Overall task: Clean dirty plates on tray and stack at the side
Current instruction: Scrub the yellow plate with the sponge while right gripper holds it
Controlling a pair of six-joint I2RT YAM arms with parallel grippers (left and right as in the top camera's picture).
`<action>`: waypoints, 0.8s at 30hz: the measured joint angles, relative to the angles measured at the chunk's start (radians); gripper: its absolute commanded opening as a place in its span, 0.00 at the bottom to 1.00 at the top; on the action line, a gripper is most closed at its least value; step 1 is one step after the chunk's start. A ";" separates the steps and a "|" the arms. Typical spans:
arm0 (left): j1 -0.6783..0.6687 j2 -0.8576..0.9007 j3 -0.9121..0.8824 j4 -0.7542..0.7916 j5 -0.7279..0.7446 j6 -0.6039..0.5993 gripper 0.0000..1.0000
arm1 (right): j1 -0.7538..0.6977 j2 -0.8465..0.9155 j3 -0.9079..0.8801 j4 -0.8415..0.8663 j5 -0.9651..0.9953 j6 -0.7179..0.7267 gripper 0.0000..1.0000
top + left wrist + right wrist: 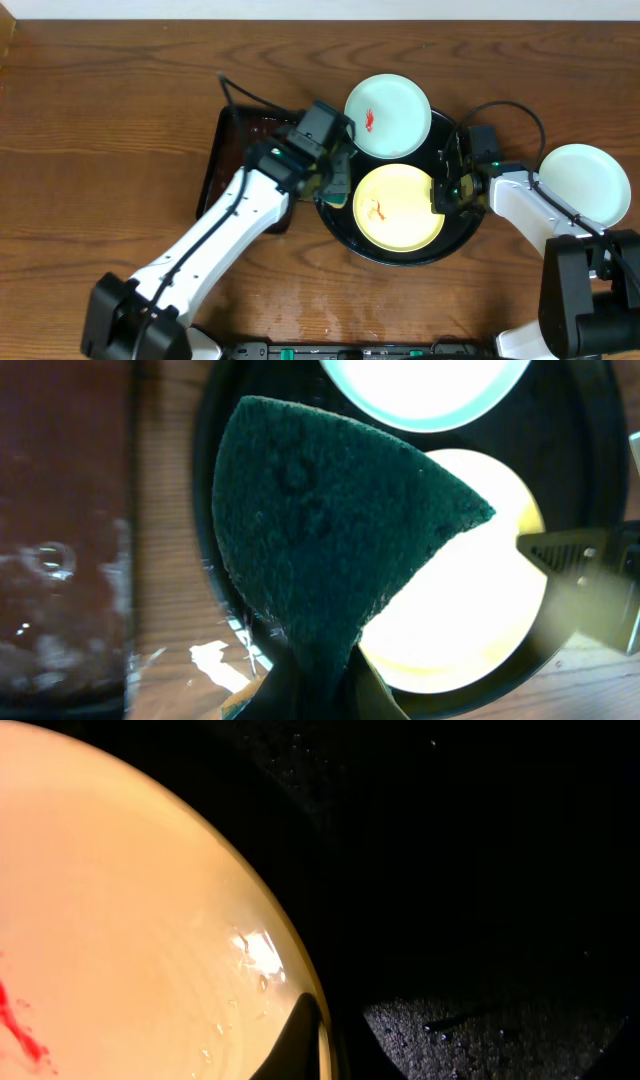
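The black tray [336,222] holds a mint plate [390,115] with a red smear and a yellow plate [400,205] with a red smear. A second mint plate [585,180] lies on the table to the right. My left gripper [335,185] is shut on a dark green sponge [320,530], held over the black tray's left edge. My right gripper [440,190] is shut on the yellow plate's right rim. In the right wrist view one finger [315,1040] lies over the yellow plate's [130,920] rim.
A rectangular dark brown tray [225,160] lies left of the black tray, under my left arm. It looks wet in the left wrist view [60,510]. Wooden table surrounds both trays.
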 measured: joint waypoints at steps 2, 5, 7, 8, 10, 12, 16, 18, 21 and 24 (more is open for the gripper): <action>-0.019 0.029 0.000 0.044 0.015 -0.018 0.08 | 0.000 0.000 0.000 -0.003 -0.004 0.000 0.01; -0.046 0.083 0.000 0.115 0.060 -0.043 0.08 | 0.000 0.000 0.000 -0.008 -0.009 0.000 0.01; -0.067 0.129 0.000 0.160 0.099 -0.065 0.08 | 0.000 0.000 0.000 -0.010 -0.011 0.000 0.01; -0.078 0.155 0.000 0.184 0.122 -0.077 0.08 | 0.000 0.000 0.000 -0.011 -0.011 0.000 0.01; -0.100 0.206 0.000 0.232 0.170 -0.102 0.07 | 0.000 0.000 0.001 -0.013 -0.013 0.000 0.01; -0.120 0.261 0.000 0.272 0.216 -0.128 0.08 | 0.000 0.000 0.001 -0.013 -0.014 0.000 0.01; -0.145 0.342 0.000 0.299 0.265 -0.170 0.08 | 0.000 0.000 0.001 -0.016 -0.015 0.000 0.01; -0.143 0.386 0.000 0.312 0.276 -0.181 0.08 | 0.000 0.000 0.001 -0.016 -0.015 0.000 0.01; -0.134 0.416 0.002 0.304 0.282 -0.187 0.08 | 0.000 0.000 0.001 -0.017 -0.019 0.000 0.01; -0.132 0.425 0.029 0.251 0.250 -0.188 0.07 | 0.000 0.000 0.001 -0.023 -0.026 0.001 0.01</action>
